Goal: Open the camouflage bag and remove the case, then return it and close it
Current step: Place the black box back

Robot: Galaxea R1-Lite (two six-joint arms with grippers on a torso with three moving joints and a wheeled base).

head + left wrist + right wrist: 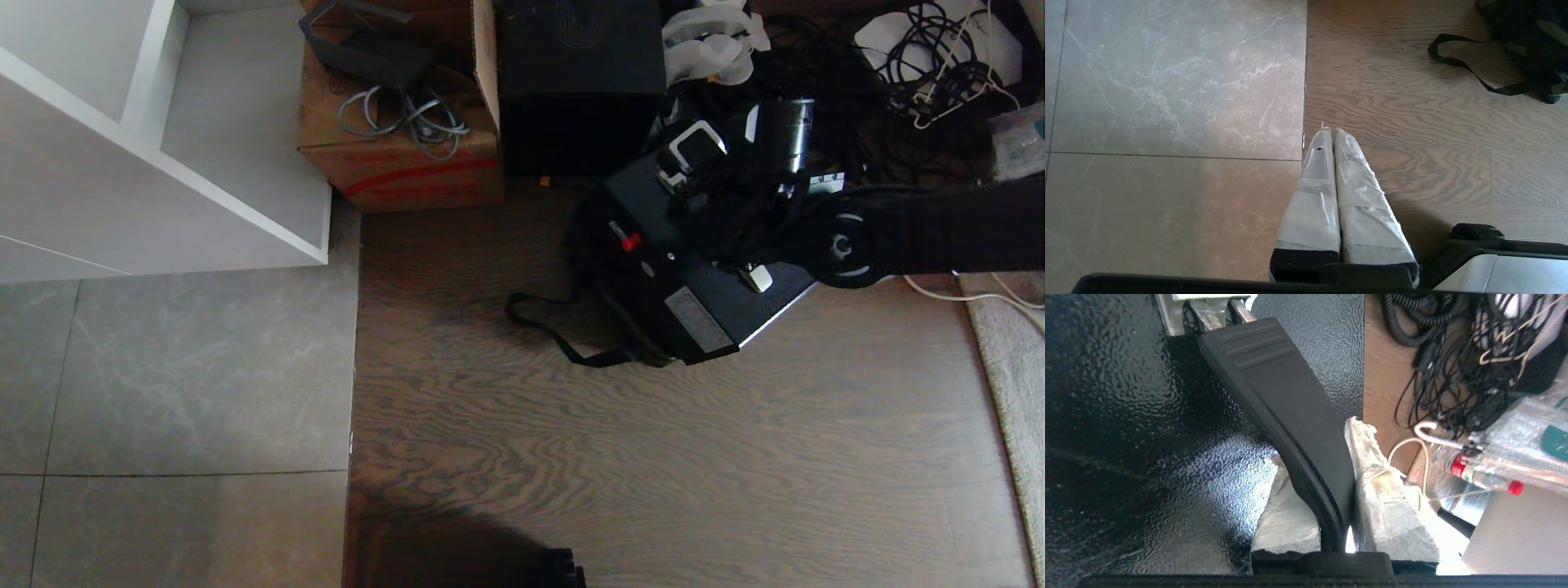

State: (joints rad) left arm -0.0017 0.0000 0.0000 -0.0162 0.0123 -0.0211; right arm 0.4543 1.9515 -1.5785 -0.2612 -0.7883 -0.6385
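A white shelf (163, 163) stands on the far left, over grey tiles (163, 392). Next to it sits a brown cardboard box (392, 155) with grey cables (412, 118) on top. Just right of that is a tall plain black box (580, 82).

The left gripper (1329, 134) hangs over the line where the tiles meet the wooden floor (653, 457). Its two taped fingers (1310, 196) are pressed together and hold nothing.

Further right, the camouflage bag (592, 245) lies on the wooden floor in front of the black box. Its black strap (555, 327) curls out across the wood. The case (702, 286) is flat and black. It sits tilted above the bag and sticks out toward the right.

The right arm (939, 233) comes in from the right side. The right gripper (1331, 486) is clenched on the case's black handle (1286, 408), with a taped finger on each side of it. One silver bracket (1204, 310) shows at the handle's end.

On the far right is a heap of black wires (922, 73).
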